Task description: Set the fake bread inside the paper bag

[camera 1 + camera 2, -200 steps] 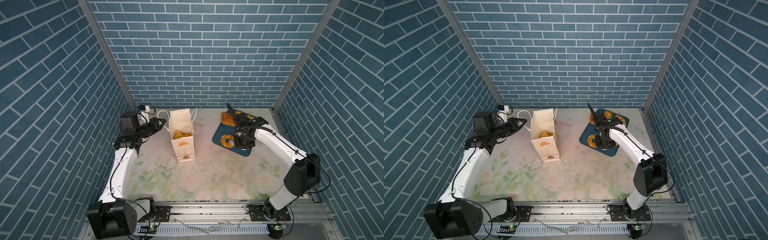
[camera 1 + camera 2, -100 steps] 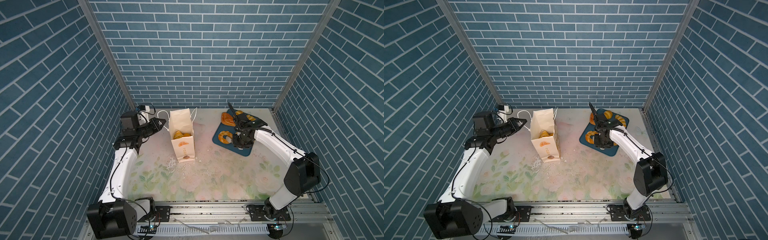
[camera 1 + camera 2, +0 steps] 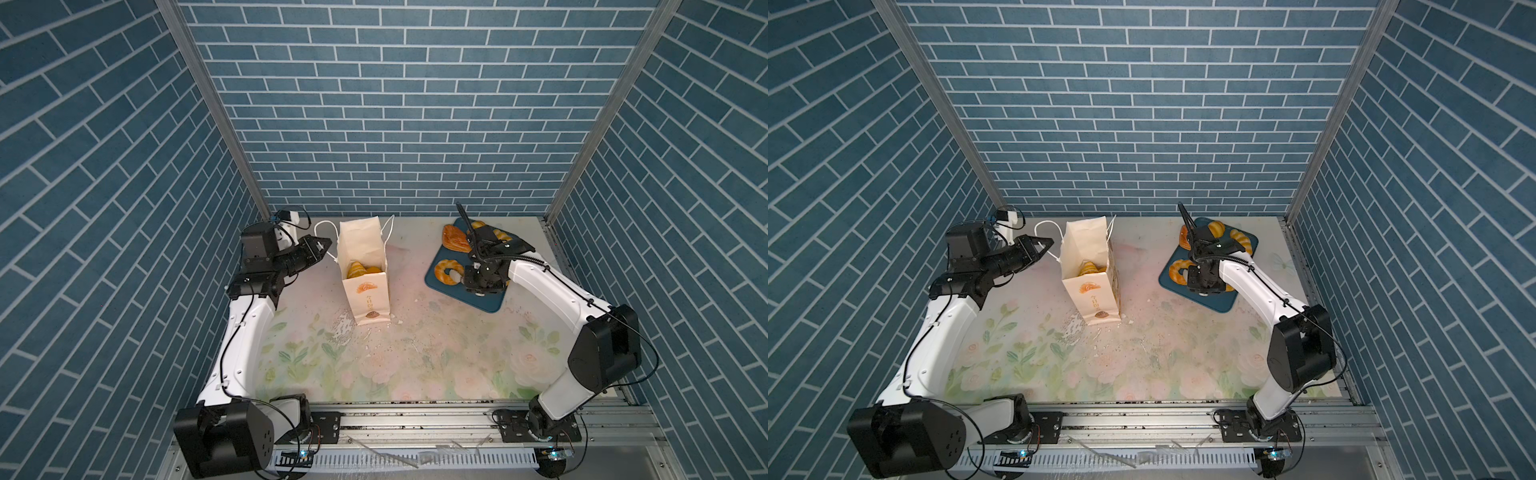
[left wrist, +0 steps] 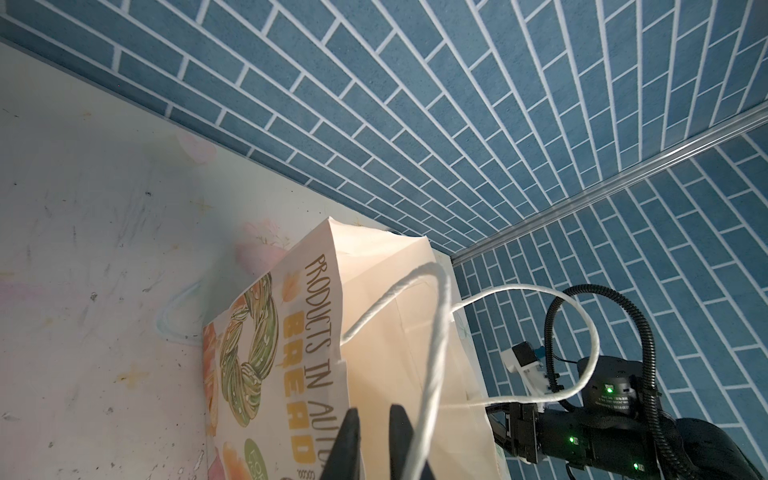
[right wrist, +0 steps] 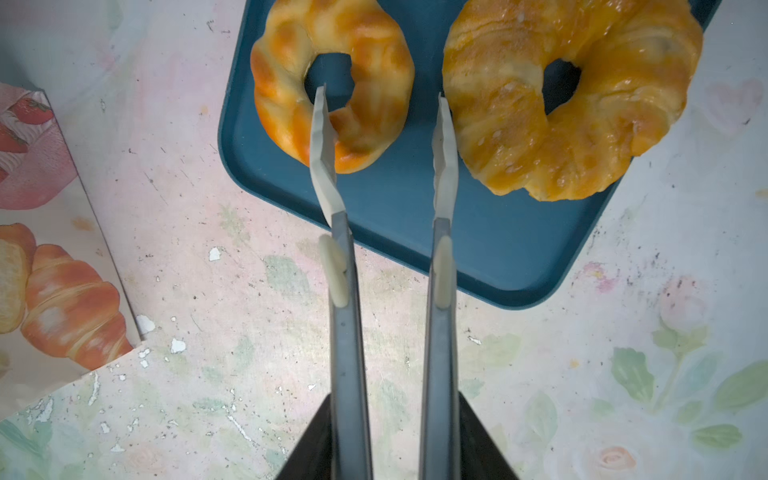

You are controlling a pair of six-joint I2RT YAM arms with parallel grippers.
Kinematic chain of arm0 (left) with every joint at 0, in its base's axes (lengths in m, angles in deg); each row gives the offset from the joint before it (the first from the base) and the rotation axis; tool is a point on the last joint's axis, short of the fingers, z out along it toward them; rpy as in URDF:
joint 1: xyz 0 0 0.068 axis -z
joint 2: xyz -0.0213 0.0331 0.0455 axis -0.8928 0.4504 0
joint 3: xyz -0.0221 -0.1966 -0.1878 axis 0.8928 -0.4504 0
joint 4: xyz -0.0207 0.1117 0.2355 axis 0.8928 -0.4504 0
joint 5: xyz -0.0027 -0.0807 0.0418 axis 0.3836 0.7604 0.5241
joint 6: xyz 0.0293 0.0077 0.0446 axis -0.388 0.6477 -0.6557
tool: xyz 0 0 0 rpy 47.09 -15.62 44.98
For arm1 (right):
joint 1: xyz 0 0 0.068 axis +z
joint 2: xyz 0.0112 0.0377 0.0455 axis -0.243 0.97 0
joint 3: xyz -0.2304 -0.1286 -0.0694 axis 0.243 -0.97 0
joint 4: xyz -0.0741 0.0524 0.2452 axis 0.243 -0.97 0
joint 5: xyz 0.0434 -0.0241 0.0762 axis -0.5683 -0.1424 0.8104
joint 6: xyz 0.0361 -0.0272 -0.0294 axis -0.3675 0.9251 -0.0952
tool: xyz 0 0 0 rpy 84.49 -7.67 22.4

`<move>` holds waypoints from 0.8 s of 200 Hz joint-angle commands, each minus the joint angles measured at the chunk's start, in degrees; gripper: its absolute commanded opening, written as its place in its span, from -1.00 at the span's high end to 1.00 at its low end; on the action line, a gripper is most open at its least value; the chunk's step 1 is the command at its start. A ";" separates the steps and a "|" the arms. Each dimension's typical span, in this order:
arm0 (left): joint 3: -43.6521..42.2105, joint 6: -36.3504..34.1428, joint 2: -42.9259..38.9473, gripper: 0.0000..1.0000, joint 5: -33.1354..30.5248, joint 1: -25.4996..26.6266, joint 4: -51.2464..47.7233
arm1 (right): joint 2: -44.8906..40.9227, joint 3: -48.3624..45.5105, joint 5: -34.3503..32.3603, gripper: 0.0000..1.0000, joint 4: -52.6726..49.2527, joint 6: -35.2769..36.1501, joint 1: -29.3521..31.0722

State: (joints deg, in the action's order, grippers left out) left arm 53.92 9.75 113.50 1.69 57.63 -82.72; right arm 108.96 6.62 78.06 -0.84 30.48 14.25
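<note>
The paper bag (image 3: 365, 291) stands upright at the back, left of centre, with fake bread (image 3: 359, 270) inside. My left gripper (image 4: 374, 436) is slightly open just left of the bag, and its cord handle (image 4: 436, 332) hangs beside the fingers. My right gripper (image 5: 395, 415) is shut on the metal tongs (image 5: 324, 145) over the blue tray (image 5: 498, 249). The tong arms stand apart. One tip sits in the hole of a ring doughnut (image 5: 374, 62); the other lies between it and a second ring pastry (image 5: 582, 104). In a top view a brown flat pastry (image 3: 455, 241) and croissants (image 3: 1241, 241) lie further back on the tray.
The tray (image 3: 486, 301) lies at the back right, close to the right wall rail. White flakes and crumbs are scattered on the floral mat (image 3: 395, 353) in front of the bag. Brick walls close in on three sides.
The right gripper has shifted slightly back over the tray, and the tong arms have spread a little around the ring doughnut. The left arm and the bag have not moved.
</note>
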 commanded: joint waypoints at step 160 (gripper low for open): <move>-1.23 0.14 -1.92 0.67 -0.39 -0.19 -0.18 | 4.47 2.18 -1.08 0.14 4.18 -2.37 -0.20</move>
State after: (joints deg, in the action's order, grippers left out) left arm 53.92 9.77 112.91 1.51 57.63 -82.78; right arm 111.60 7.08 77.93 1.61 30.45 14.25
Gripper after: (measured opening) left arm 0.163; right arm 0.431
